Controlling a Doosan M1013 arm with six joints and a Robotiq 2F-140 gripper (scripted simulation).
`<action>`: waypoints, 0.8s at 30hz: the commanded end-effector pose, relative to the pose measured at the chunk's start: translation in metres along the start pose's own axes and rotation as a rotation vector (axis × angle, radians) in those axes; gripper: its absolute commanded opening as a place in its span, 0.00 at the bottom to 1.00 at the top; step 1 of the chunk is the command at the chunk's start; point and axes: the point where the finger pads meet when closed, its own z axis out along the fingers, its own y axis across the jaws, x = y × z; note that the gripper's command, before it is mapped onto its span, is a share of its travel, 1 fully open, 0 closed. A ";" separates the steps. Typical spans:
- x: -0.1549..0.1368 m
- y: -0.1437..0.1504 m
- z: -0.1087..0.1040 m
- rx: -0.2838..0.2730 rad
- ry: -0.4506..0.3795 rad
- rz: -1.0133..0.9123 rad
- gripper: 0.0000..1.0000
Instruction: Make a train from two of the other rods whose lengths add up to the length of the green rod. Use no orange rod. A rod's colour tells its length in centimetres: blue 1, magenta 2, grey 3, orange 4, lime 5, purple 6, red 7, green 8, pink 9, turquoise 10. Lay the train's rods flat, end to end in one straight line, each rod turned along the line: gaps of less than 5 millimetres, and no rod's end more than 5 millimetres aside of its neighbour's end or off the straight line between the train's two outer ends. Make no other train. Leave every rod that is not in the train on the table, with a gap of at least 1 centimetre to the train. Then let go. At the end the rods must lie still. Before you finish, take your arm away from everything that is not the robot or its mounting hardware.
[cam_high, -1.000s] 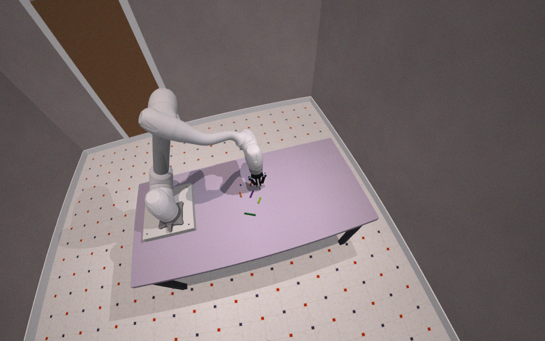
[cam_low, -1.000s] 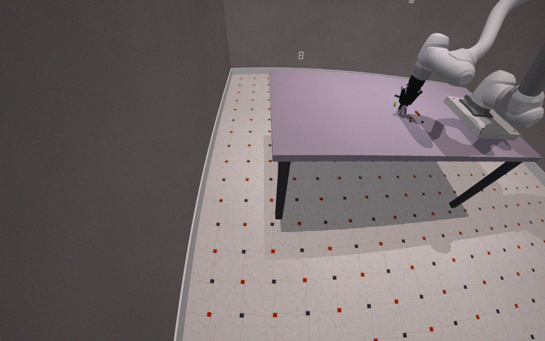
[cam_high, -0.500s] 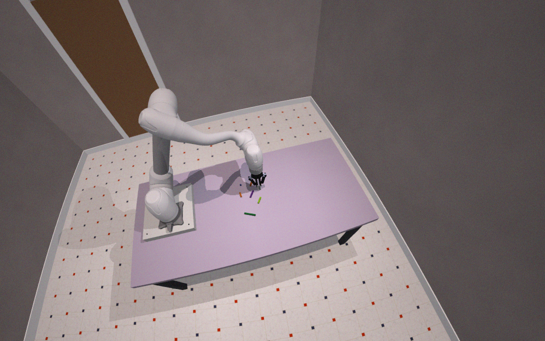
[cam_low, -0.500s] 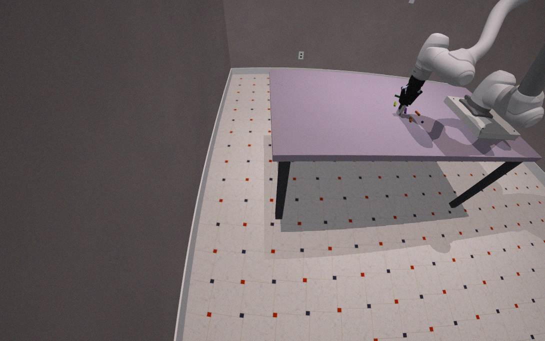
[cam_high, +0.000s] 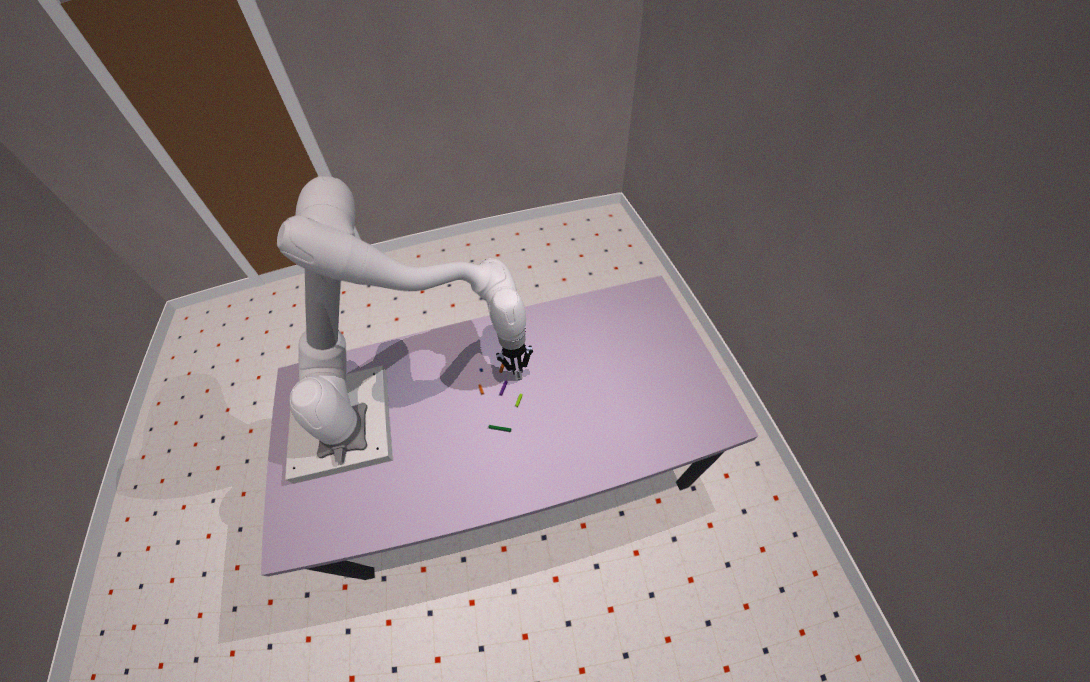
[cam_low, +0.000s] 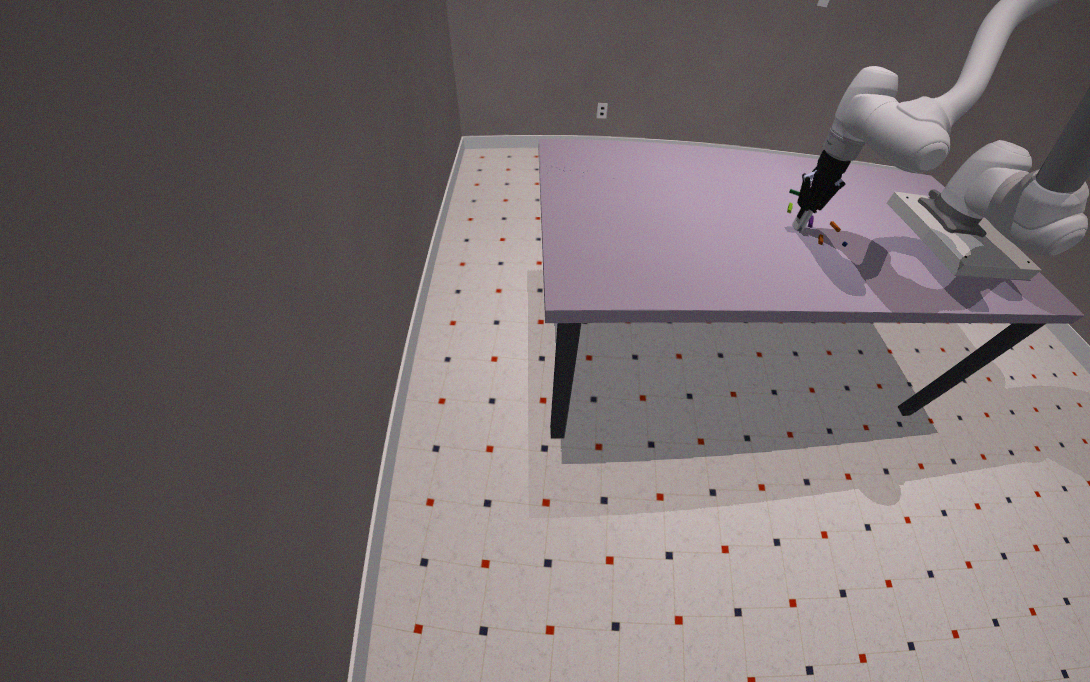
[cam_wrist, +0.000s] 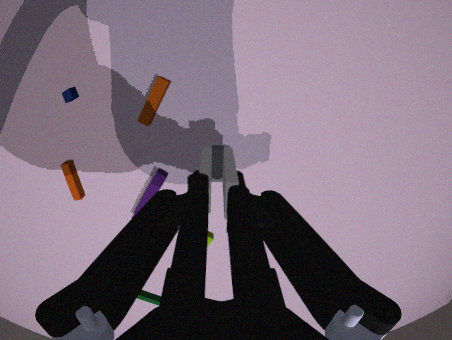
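My gripper (cam_high: 515, 369) (cam_low: 802, 218) (cam_wrist: 217, 161) is shut on the grey rod (cam_wrist: 218, 165) (cam_low: 798, 225), which sticks out past the fingertips just above the lilac table (cam_high: 610, 377). The purple rod (cam_high: 503, 387) (cam_low: 810, 220) (cam_wrist: 152, 189) lies just left of the fingers. The lime rod (cam_high: 518, 399) (cam_low: 790, 207) (cam_wrist: 210, 238) and the green rod (cam_high: 499, 428) (cam_low: 794, 191) (cam_wrist: 149, 298) lie nearer the front, mostly hidden behind the fingers in the wrist view.
Two orange rods (cam_wrist: 154, 100) (cam_wrist: 73, 179) (cam_high: 480, 389) (cam_low: 835, 225) (cam_low: 820, 238) and a small blue rod (cam_wrist: 69, 94) (cam_high: 481, 370) lie toward the arm's base. The base plate (cam_high: 377, 402) stands at the table's left end.
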 end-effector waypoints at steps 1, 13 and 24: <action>0.000 0.000 0.000 0.000 0.000 0.000 0.05; 0.000 0.000 0.000 0.000 0.000 0.000 0.15; 0.000 0.000 -0.001 0.000 0.000 0.000 0.15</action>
